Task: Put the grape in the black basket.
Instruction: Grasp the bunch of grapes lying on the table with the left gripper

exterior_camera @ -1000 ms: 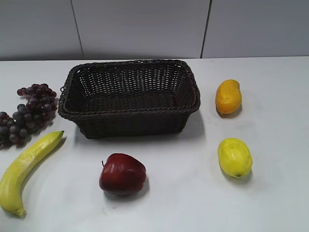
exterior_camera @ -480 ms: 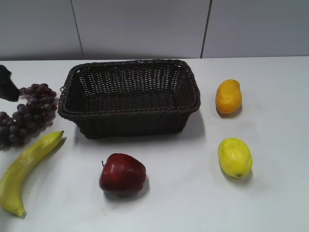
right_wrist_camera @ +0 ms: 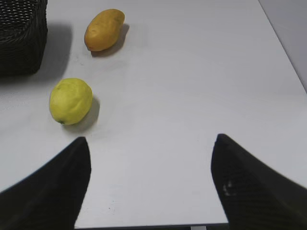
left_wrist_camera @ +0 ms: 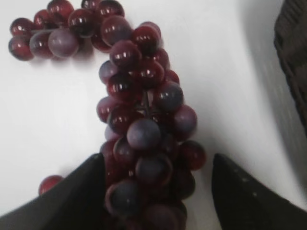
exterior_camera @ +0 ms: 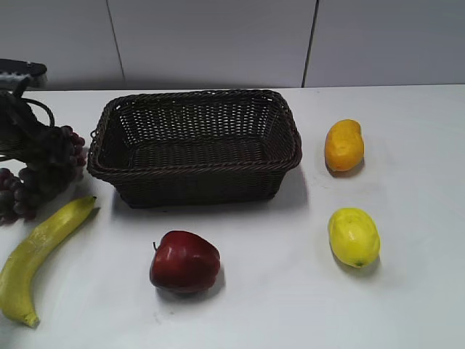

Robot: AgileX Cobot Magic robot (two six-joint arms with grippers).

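Note:
The grape (exterior_camera: pixel 67 151), a long dark purple-maroon bunch, lies on the white table at the far left, beside the black basket (exterior_camera: pixel 196 168). My left gripper (exterior_camera: pixel 30 149) hangs low over the bunch and hides part of it. In the left wrist view the gripper (left_wrist_camera: pixel 156 163) is open, with one finger on each side of the bunch (left_wrist_camera: pixel 144 110). The left finger (left_wrist_camera: pixel 79 196) is against the grapes and the right finger (left_wrist_camera: pixel 240 196) stands apart from them. My right gripper (right_wrist_camera: pixel 151 143) is open and empty over bare table and does not show in the exterior view.
A banana (exterior_camera: pixel 40 247) lies just in front of the grapes. A red apple (exterior_camera: pixel 184 262) sits in front of the basket. An orange mango (exterior_camera: pixel 344 145) and a yellow lemon (exterior_camera: pixel 353 236) lie to the basket's right. The basket's corner shows in the left wrist view (left_wrist_camera: pixel 293 57).
My left arm has come in from the far left edge and moved over the grape bunch, now covering part of it. The fruits and basket have not moved.

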